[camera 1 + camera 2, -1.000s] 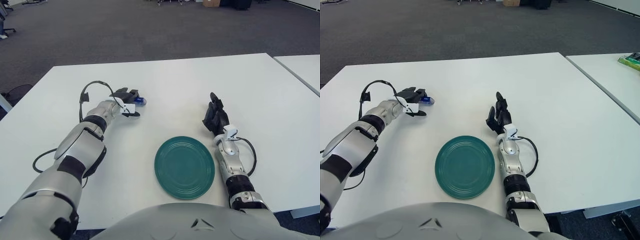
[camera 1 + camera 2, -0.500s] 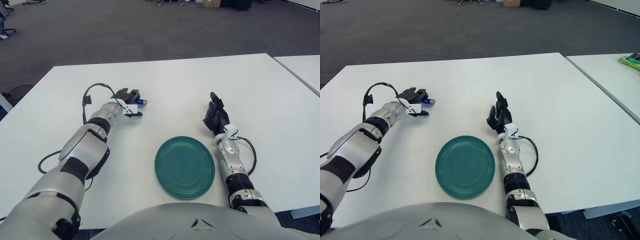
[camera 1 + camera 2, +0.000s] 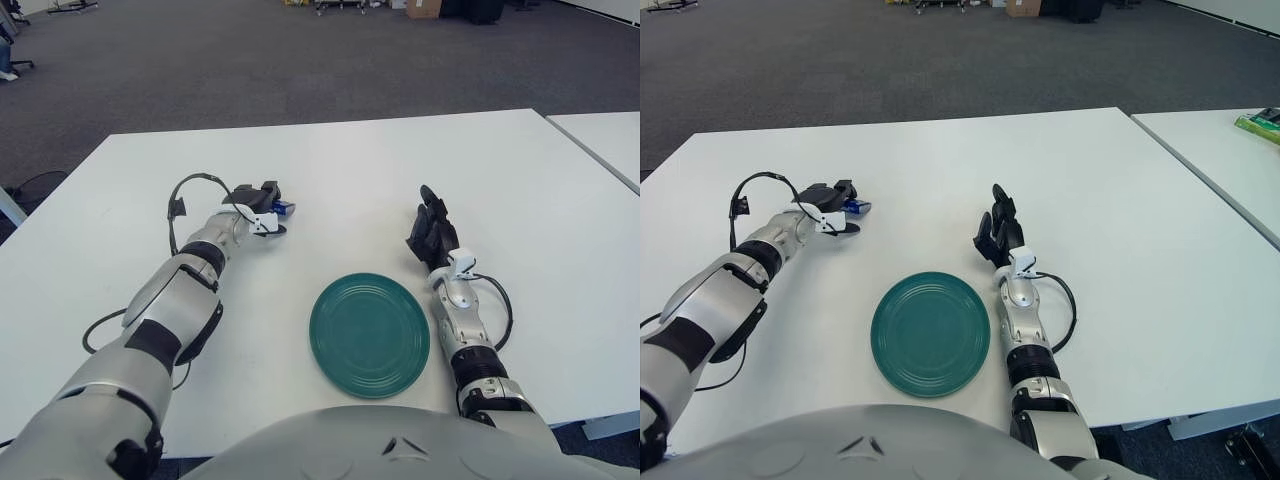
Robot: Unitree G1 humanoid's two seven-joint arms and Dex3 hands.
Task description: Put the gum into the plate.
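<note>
Left hand (image 3: pixel 258 205) curls around the blue gum (image 3: pixel 283 208) on the table (image 3: pixel 520 180).
Plate (image 3: pixel 369 334) lies at its 5 o'clock; right hand (image 3: pixel 432 232), fingers loose, rests at the plate's 2 o'clock.

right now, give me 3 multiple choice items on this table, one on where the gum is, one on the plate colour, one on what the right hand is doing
1. Where is the gum?
A. on the plate
B. at the left hand's fingers, left of and beyond the plate
C. beside the right hand

2. What colour is the plate?
A. teal green
B. red
C. white

3. What is the right hand doing?
A. gripping the gum
B. lifting the plate
C. resting on the table, holding nothing

Answers:
1 B: the blue gum sits at the fingertips of the left hand, away from the plate.
2 A: the dish is teal green against the white tabletop.
3 C: the right hand lies right of the plate with nothing in it.
</note>
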